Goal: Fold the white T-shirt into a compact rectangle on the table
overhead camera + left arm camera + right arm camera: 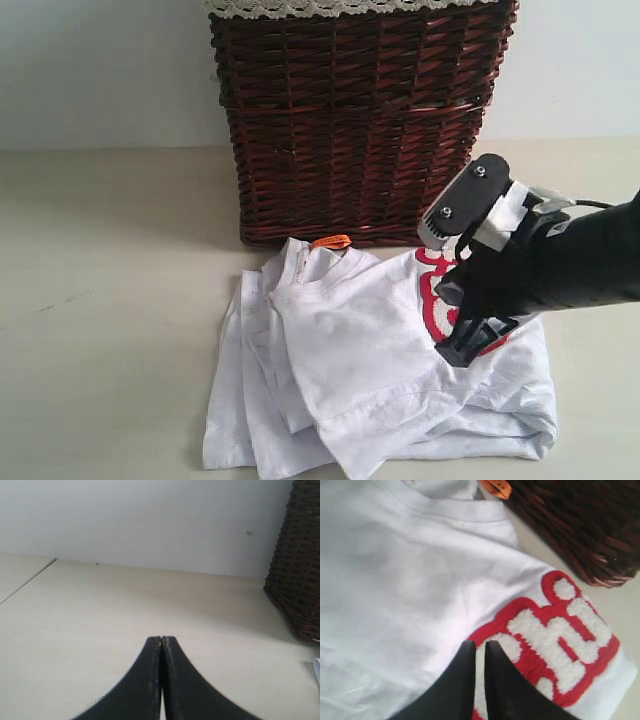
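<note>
We work on a broad pale surface (pixel 100 300), with a dark wicker basket (pixel 360 120) standing at its far side. The white T-shirt (pixel 350 370) lies just in front of the basket, partly folded, with loose layers stacked and rumpled on its left half. We judge it light, soft and limp: it will sag and drag rather than hold an edge, so it is best taken at a hem or a folded corner, pinching all layers together. The right arm reaches in from the right and tilts down over the shirt's chest. Its right gripper (pixel 480 645) is parted by only a narrow slit above the red lettering (pixel 555 640), with no cloth seen between the jaws. The left gripper (pixel 161 639) is pressed together over bare surface, well apart from the shirt. The orange neck tag (pixel 330 241) sits beside the basket
</note>
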You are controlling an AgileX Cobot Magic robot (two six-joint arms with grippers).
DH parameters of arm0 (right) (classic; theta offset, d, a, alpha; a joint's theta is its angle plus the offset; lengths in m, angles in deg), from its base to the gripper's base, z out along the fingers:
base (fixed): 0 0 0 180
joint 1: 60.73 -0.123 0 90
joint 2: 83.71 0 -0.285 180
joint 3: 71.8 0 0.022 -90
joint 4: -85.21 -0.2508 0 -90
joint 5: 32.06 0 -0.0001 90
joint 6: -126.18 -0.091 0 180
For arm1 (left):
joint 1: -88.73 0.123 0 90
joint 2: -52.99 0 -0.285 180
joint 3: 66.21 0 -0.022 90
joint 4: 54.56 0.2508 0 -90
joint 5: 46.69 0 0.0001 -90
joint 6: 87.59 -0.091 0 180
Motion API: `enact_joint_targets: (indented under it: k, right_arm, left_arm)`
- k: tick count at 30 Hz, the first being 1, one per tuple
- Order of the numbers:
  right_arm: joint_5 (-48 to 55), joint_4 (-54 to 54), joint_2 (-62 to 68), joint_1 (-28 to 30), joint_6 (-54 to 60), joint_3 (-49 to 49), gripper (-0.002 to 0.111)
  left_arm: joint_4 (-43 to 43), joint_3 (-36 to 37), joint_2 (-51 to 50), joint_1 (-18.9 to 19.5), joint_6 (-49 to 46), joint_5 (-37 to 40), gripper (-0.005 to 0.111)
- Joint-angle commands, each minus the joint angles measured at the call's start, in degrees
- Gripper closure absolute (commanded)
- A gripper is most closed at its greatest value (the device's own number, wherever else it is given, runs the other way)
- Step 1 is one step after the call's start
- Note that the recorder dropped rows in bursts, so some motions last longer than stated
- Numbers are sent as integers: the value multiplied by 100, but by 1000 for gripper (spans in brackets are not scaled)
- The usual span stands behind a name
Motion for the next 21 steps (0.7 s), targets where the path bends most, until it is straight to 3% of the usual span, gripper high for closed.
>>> enact_joint_targets:
  k: [1, 8, 21]
  right_arm:
    - [830, 78, -588, 21, -117, -12, 87]
    - [868, 78, -1048, 21, -128, -12, 73]
    - [247, 49, -1189, 21, -128, -12, 73]
  left_arm:
    - [15, -5, 25, 13, 25, 7, 107]
    - [15, -5, 25, 13, 25, 7, 107]
    - [15, -5, 25, 13, 25, 7, 107]
